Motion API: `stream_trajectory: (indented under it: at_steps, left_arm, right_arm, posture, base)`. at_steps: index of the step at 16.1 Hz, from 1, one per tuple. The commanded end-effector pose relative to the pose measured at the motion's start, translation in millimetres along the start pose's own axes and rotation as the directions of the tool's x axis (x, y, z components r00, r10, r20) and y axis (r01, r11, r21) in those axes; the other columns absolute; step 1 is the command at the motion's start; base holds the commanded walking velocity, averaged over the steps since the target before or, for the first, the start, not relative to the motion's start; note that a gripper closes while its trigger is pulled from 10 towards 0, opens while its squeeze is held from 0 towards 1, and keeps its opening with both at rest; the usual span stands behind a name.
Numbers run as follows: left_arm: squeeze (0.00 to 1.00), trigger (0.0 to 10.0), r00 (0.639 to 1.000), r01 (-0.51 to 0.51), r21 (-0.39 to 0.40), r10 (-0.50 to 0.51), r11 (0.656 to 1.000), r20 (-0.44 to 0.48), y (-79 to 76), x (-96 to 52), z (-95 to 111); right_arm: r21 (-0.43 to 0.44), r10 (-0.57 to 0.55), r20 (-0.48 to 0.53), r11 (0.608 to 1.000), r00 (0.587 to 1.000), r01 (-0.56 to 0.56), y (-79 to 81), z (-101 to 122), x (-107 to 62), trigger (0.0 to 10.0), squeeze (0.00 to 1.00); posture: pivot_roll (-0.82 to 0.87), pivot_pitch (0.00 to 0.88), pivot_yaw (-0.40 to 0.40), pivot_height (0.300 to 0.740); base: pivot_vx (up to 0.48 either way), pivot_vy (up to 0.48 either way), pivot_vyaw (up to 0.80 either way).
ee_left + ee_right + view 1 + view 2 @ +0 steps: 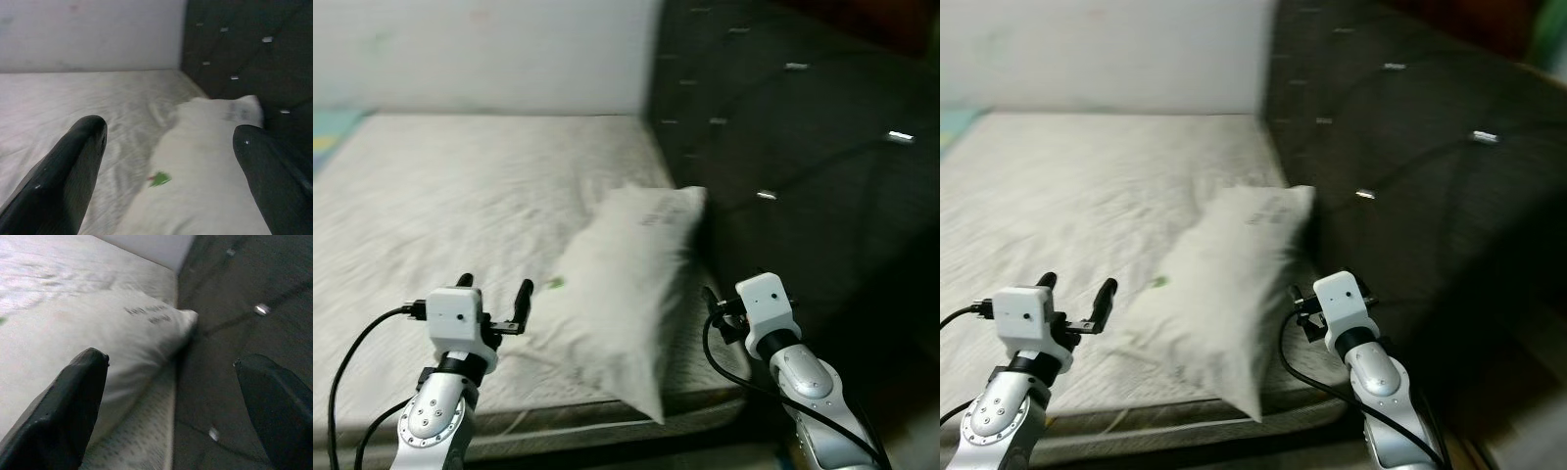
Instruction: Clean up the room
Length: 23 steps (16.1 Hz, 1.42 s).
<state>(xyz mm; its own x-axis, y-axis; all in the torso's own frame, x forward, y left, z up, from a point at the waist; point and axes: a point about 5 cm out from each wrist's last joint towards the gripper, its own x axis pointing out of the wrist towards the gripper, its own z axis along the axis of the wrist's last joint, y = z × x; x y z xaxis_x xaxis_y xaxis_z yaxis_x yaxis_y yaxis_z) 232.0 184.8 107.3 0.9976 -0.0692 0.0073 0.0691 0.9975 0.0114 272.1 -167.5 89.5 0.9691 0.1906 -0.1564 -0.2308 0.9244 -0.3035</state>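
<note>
Nearest the head camera are the robot's two silver arms, raised over the near edge of a bed. The left gripper [494, 286] has its two long black fingers spread wide apart with nothing between them; in the left wrist view the fingers [63, 171] frame open space above the bedding. The right gripper [171, 396] is likewise spread wide and holds nothing, its fingers [58, 416] standing on either side of the view along that wrist.

The white, soft, oblong pillow [626, 284] lies on the pale grey quilted mattress [450, 196], along the side next to the dark tufted upholstered headboard [803, 147]. Its far corner rests against the headboard, and its near corner overhangs the mattress edge. Seen past the left jaws, the pillow sits ahead and toward the right finger, not touched by either finger. Seen past the right jaws, the pillow lies ahead of the left finger, while the headboard with its shiny buttons lies ahead of the right finger; the gap between the fingers looks onto the seam where pillow and headboard meet.

A small green mark shows on the pillow, ahead of the left jaws and between the fingers. Dark printed lettering [149, 313] marks the pillow's far end. A plain white wall [489, 49] stands behind the mattress.
</note>
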Motion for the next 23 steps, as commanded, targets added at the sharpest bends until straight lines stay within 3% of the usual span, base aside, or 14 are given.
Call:
stream_trajectory:
  at_steps: [1, 7, 10, 13, 23]
  left_arm:
    - [0.0, 10.0, 1.0, -0.003, 0.007, 0.003, 1.0, -0.011, -0.1, 1.7, -3]
    - [0.0, 10.0, 1.0, 0.005, 0.006, -0.005, 1.0, 0.0, -1.7, 8.2, -2]
    - [0.0, 10.0, 1.0, 0.009, 0.008, -0.009, 1.0, 0.004, -2.2, 8.9, -2]
    - [0.0, 10.0, 1.0, 0.016, 0.006, -0.016, 1.0, 0.007, -3.6, 9.8, -1]
    - [0.0, 10.0, 0.999, 0.04, -0.008, -0.039, 0.999, 0.013, -6.2, 10.4, -1]
  right_arm:
    - [0.0, -0.008, 0.014, 1.0, 1.0, 0.008, -1.0, 3, 1.9, 10.0, 0.0]
    - [0.0, -0.01, 0.03, 1.0, 0.999, 0.01, 0.4, 7, 6.5, 10.0, 0.0]
    - [-0.051, 0.013, 0.063, 0.999, 0.998, -0.01, 4.9, 12, 8.6, 10.0, 0.0]
    - [-0.036, 0.011, 0.066, 0.999, 0.998, -0.009, 5.9, 13, 8.8, 10.0, 0.0]
    - [-0.023, 0.01, 0.067, 1.0, 0.998, -0.009, 5.5, 13, 10.3, 10.0, 0.0]
  posture:
    - [-0.09, 0.0, -0.042, 0.74]
    - [-0.1, 0.0, -0.038, 0.74]
    - [-0.1, 0.0, -0.037, 0.74]
    - [-0.1, 0.0, -0.036, 0.74]
    - [-0.1, 0.0, -0.037, 0.74]
  base:
    - [0.0, 0.0, 0.0]
    - [0.0, 0.0, 0.0]
    - [0.0, 0.0, 0.27]
    - [0.0, 0.0, 0.7]
    - [0.0, 0.0, 0.0]
